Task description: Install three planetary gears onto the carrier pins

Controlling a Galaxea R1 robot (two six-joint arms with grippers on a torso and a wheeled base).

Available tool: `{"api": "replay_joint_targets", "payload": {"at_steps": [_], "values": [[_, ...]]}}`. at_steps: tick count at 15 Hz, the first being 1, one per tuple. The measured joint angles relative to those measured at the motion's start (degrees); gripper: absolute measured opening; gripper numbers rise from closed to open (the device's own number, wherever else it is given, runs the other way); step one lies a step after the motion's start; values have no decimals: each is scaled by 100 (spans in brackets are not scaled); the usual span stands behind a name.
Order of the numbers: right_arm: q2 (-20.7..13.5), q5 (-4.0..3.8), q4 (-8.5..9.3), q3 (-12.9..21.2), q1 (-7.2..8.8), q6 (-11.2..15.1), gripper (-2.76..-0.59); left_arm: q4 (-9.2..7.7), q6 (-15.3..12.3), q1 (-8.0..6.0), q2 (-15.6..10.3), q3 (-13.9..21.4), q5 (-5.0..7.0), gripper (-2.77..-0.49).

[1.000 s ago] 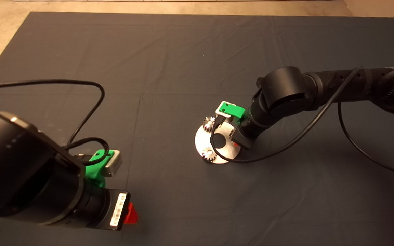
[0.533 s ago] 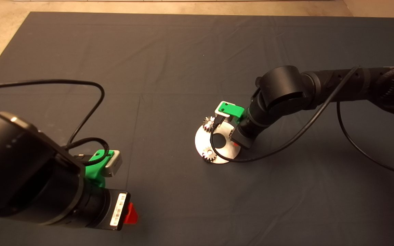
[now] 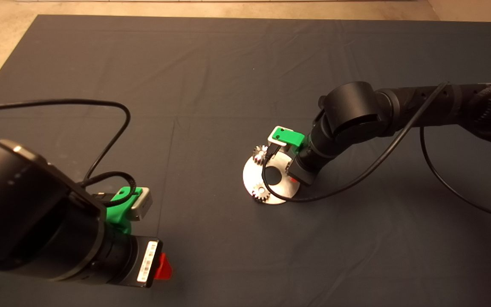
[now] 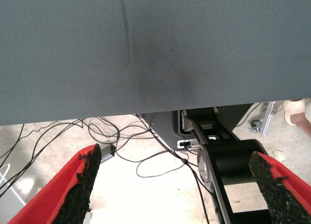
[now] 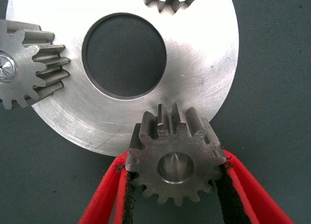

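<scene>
Your right hand (image 5: pixel 177 195) pinches the small toothed steel gear (image 5: pixel 176 158) over the shiny round disc's (image 5: pixel 204 73) pin; lower it straight, then release.

No text, brand, number or sign can be read anywhere. The one printed item is a small white rectangular sticker (image 3: pixel 147 267) on the black wrist housing of the left arm, at about 7 o'clock on the dark mat (image 3: pixel 228 68) in the head view; its dark markings, perhaps a barcode, are too small to make out.
</scene>
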Motion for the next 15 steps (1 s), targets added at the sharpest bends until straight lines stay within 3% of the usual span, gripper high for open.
{"api": "replay_joint_targets", "payload": {"at_steps": [15], "values": [[-61, 72, -2, -13, 16, -18, -238, 0, 0, 0, 0, 0, 0, -109]]}}
